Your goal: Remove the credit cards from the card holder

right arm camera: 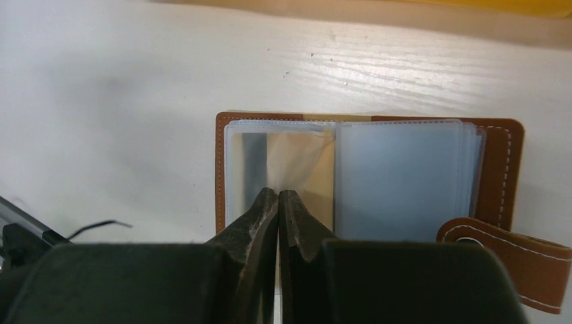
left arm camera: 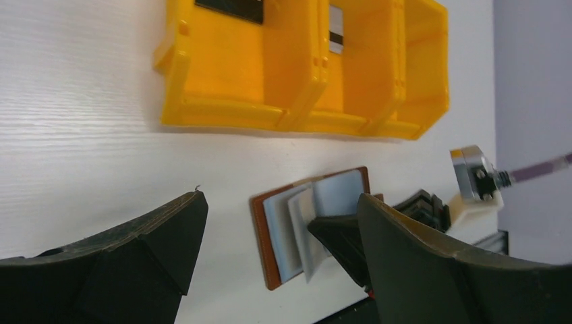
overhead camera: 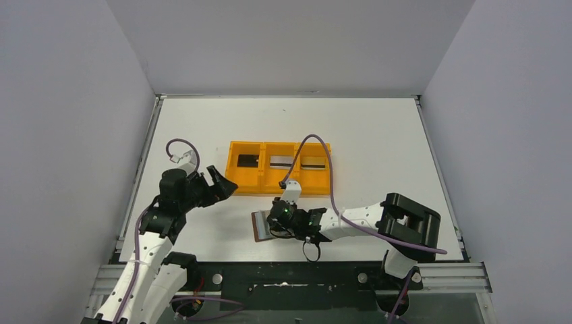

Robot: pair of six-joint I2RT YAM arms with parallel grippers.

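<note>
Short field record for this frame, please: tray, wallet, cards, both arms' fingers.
tray: orange, three compartments, on the table
wallet: open, flat, in front of the tray
cards: black card, grey card, third card, one per compartment
left fingers: open, empty, near the tray's left end
right fingers: shut, tips on the wallet's left pocket

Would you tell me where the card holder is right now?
In the top view the card holder lies open, near the centre, just in front of the orange tray, with the right claw pinching its sleeves.
</note>
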